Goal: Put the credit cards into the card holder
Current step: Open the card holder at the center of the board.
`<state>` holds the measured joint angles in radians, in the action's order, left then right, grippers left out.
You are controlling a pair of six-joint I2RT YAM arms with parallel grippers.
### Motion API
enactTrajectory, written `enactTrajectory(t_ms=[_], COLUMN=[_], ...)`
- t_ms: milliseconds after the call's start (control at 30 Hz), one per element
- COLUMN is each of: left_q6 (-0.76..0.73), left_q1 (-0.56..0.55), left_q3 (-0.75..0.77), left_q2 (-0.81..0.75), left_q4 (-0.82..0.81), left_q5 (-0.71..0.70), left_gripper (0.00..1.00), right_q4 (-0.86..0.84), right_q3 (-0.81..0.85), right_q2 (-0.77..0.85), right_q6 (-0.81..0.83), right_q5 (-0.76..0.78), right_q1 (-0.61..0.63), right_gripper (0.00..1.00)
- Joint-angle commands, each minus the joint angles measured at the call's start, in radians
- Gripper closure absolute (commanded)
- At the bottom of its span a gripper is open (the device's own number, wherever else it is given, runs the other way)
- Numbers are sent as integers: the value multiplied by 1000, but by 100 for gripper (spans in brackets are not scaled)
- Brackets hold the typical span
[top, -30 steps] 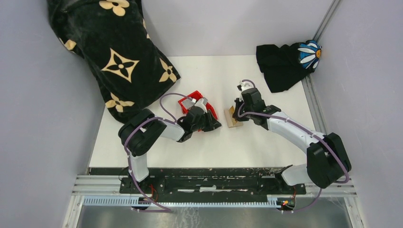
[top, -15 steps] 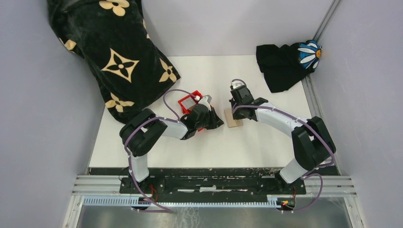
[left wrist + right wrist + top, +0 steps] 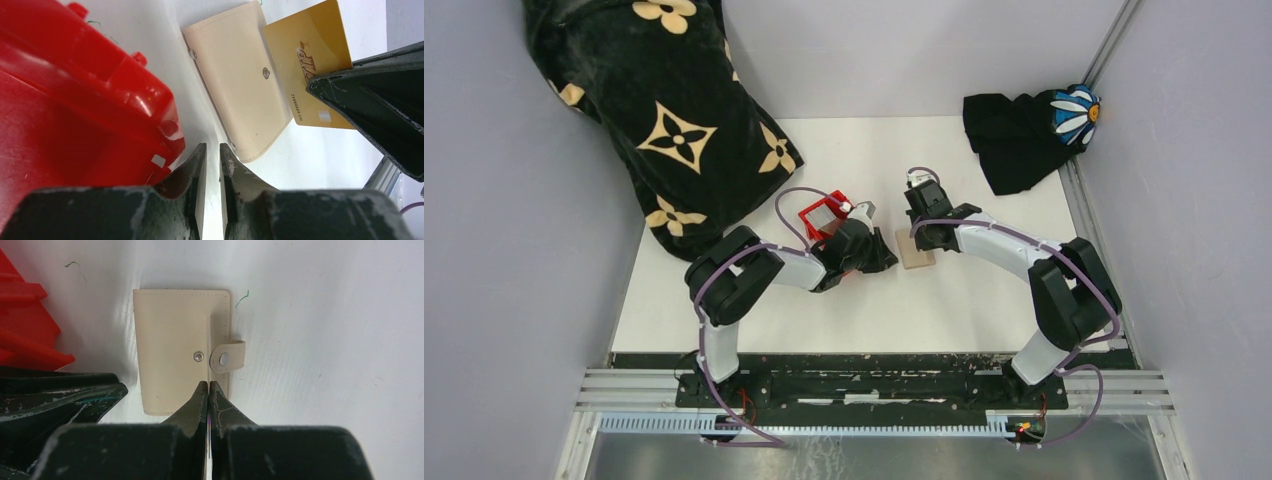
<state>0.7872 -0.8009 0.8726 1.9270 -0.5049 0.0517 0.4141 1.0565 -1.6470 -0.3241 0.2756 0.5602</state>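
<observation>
**Item 1: credit card** (image 3: 310, 60). One, gold, with "VIP" lettering and a row of small digits on its face. In the left wrist view it stands off the counter (image 3: 325, 340) beyond the card holder, and one corner goes behind a dark jaw of the right gripper (image 3: 209, 384). Those jaws are clenched on it, with only a hairline between them. The right wrist view meets the card edge-on, so its face does not show there.

**Item 2: card holder** (image 3: 172, 340). Cream-beige with stitched edges, lying flat and folded on the counter near its middle. It sits between the two grippers and just right of the red bin. The snap tab (image 3: 227, 359) sticks out past one long edge, its button beside the bare stud on the face and not on it. The tips of the right jaws are over the holder's near edge. Whether they touch it cannot be told.

**Item 3: left gripper** (image 3: 212, 150). Low over the counter between the red bin and the holder. Its jaws are closed to a narrow slit, with white counter showing through and nothing between them.

**Item 4: red bin** (image 3: 75, 100). Plastic, close on the left gripper's left side, partly covered by the left arm from above.

**Item 5: patterned black cloth** (image 3: 654, 110). Large, with tan flower motifs, at the far left corner.

**Item 6: black cloth with daisy** (image 3: 1024, 135). Smaller, at the far right corner.
</observation>
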Motion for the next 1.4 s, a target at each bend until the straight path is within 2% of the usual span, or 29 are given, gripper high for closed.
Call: enactTrajectory(t_ms=[0, 433, 1367], left_q6=[-43, -52, -60], left_q1=[-10, -15, -16], left_q3=[42, 60, 86], left_q2=[29, 47, 79], left_q4=[2, 22, 42], left_q5=[-28, -39, -44], left_gripper=[78, 78, 79], right_q4=[-15, -44, -170], right_q3=[31, 12, -87], right_q2=[-4, -4, -25], right_q6=[19, 10, -58], right_q5=[69, 97, -107], right_q1=[4, -10, -136], right_gripper=[99, 99, 99])
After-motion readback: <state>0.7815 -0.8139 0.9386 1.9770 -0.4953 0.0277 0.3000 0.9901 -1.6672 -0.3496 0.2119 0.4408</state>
